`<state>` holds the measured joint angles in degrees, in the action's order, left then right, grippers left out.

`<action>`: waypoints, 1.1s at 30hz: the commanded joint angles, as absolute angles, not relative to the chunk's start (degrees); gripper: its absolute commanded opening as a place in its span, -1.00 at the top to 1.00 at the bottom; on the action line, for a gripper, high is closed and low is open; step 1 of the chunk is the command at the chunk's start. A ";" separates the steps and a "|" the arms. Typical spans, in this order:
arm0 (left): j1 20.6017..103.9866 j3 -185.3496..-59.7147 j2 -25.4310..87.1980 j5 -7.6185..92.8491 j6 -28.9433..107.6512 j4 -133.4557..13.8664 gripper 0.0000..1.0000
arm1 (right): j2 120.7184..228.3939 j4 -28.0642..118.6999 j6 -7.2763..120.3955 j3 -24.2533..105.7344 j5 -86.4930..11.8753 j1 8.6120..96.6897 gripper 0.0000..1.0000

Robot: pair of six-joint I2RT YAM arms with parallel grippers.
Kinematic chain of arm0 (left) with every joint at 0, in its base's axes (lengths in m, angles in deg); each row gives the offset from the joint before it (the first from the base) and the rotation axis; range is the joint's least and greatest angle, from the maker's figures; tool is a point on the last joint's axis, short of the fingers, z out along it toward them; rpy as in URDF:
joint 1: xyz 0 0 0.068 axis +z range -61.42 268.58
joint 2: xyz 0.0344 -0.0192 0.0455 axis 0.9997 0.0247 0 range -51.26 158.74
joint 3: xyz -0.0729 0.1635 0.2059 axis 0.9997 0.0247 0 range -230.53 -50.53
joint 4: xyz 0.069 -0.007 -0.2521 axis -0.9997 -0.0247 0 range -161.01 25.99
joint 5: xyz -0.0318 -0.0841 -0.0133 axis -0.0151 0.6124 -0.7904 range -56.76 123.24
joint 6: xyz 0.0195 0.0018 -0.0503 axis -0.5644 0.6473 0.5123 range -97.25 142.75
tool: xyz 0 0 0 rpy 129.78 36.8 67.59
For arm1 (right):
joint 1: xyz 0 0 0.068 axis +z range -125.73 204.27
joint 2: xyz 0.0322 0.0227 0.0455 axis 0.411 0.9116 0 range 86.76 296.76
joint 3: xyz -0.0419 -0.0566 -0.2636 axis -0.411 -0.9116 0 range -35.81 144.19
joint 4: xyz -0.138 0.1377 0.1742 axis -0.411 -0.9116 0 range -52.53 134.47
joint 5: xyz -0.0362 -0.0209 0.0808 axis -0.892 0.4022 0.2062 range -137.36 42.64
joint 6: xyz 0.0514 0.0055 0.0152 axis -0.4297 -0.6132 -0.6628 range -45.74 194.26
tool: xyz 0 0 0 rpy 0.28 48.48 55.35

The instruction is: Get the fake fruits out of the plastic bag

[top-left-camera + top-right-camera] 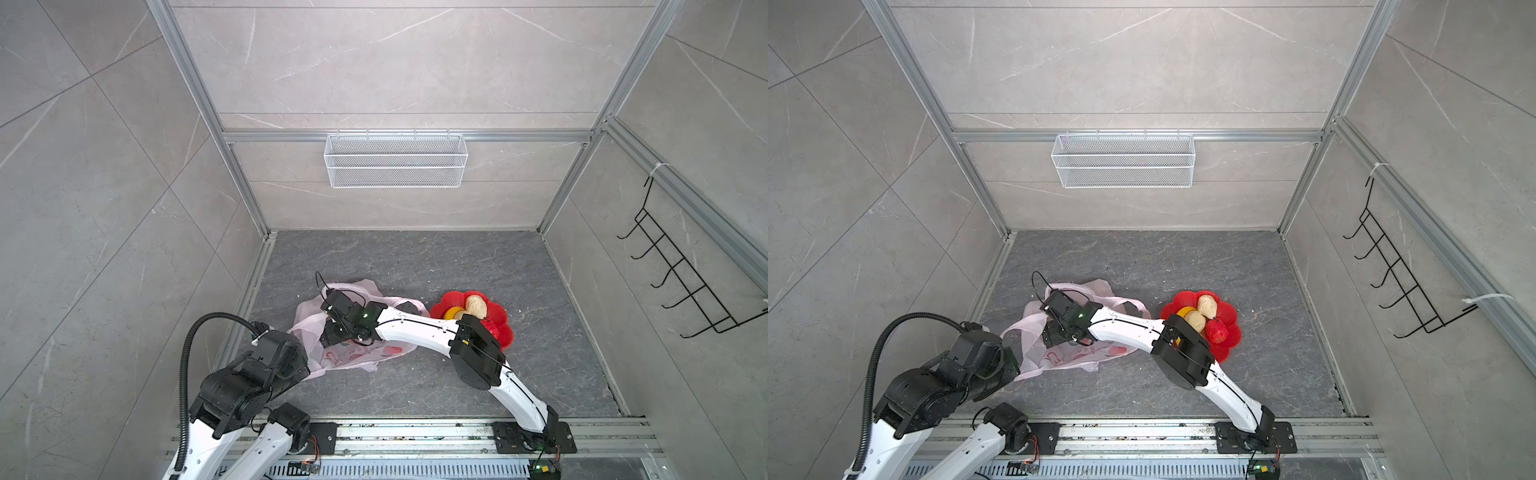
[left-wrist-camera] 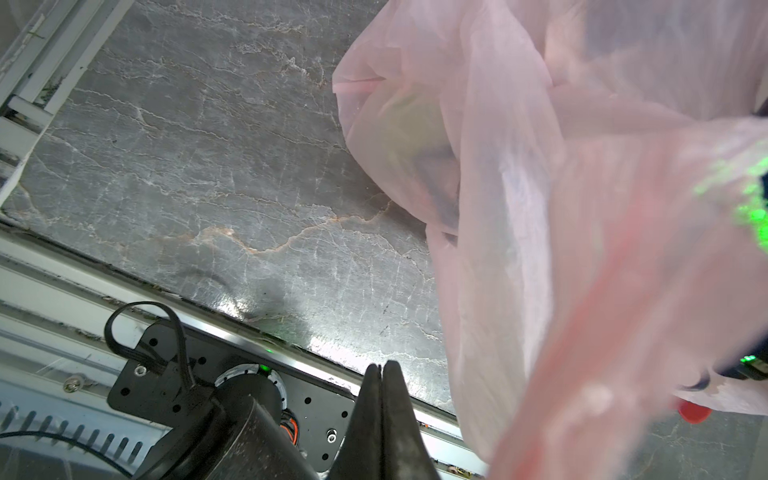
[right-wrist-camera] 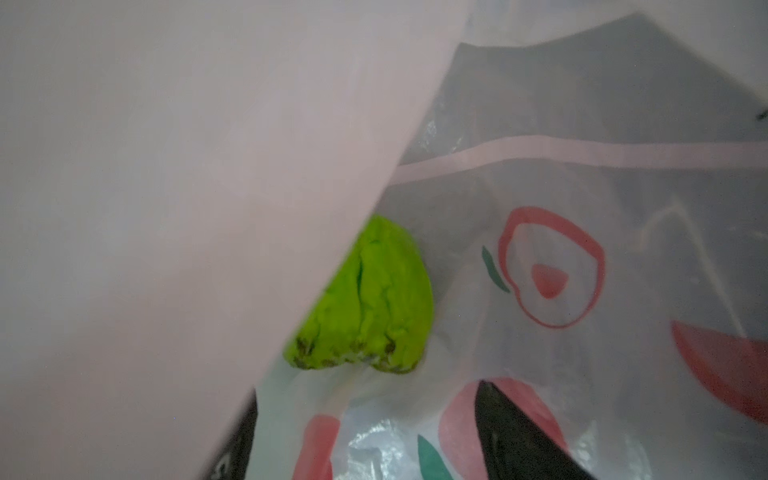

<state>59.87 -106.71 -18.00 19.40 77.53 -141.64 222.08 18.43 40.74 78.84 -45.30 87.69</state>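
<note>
The pale-pink plastic bag lies crumpled at the left of the floor. My right gripper is reached inside it, open, with both dark fingers spread on the printed film. A bumpy green fruit lies just ahead of them, untouched and half covered by a pink fold. My left gripper is shut beside the bag, no plastic showing between its tips. A beige fruit, a yellow one and a red one lie in the red dish.
The red flower-shaped dish sits right of the bag, partly under my right arm's elbow. A white wire basket hangs on the back wall. A black hook rack is on the right wall. An aluminium rail runs along the front.
</note>
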 commanded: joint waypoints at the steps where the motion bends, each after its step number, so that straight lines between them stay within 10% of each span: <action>1: 60.02 -106.61 -18.59 20.02 76.10 -139.72 1.00 | 220.82 20.54 41.99 77.89 -42.82 88.16 -0.68; 33: 60.02 -104.15 -22.50 22.52 73.33 -132.95 1.00 | 222.14 34.32 48.72 75.21 -31.81 88.25 -0.71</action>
